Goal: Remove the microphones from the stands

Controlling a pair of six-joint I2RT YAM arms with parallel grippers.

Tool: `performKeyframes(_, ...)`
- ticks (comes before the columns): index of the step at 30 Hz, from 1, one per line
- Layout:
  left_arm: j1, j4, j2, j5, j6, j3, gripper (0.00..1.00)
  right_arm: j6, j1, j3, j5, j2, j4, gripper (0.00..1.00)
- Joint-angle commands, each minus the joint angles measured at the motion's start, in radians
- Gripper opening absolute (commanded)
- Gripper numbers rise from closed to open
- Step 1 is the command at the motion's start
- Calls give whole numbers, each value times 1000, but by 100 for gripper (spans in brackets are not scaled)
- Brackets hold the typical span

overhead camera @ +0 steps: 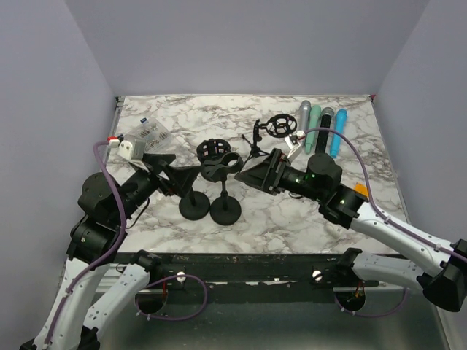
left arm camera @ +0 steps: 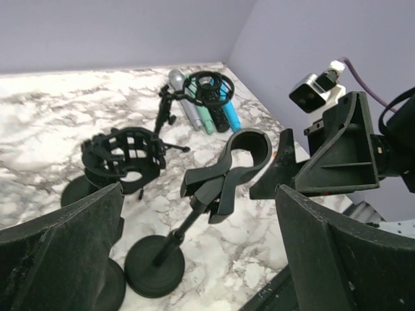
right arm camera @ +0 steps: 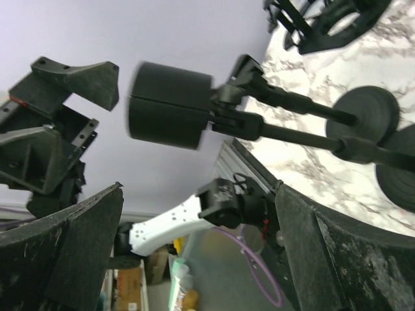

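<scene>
No microphone sits in any stand. Four microphones lie at the back right: silver, green, black, blue. A black clip stand with an empty ring stands mid-table, next to a shock-mount stand, also empty. My left gripper is open, just left of both stands. My right gripper is open, just right of the clip, which shows side-on in the right wrist view, ahead of the open jaws.
A small tripod stand with a shock mount stands behind the right gripper, also seen in the left wrist view. A clear bag lies at the back left. The round bases sit near the front edge.
</scene>
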Motion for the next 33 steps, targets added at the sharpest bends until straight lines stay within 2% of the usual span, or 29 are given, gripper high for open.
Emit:
performKeyframes(1, -1, 60, 44, -113, 102, 48, 99, 71, 31, 110, 125, 34, -12, 100)
performKeyframes(10, -2, 185, 131, -131, 290, -6, 98, 68, 85, 258, 253, 161, -151, 100)
performKeyframes(15, 0, 292, 62, -93, 324, -135, 99, 50, 97, 284, 255, 212, -149, 100)
performKeyframes(19, 0, 316, 0, -86, 347, -184, 98, 48, 102, 294, 255, 255, -152, 99)
performKeyframes(22, 0, 324, -43, -109, 372, -207, 99, 50, 107, 285, 285, 259, -151, 86)
performKeyframes(23, 0, 327, -54, -116, 378, -215, 98, 50, 107, 283, 293, 258, -157, 85)
performKeyframes(33, 0, 365, -139, -153, 382, -259, 98, 45, 112, 207, 305, 268, -188, 85)
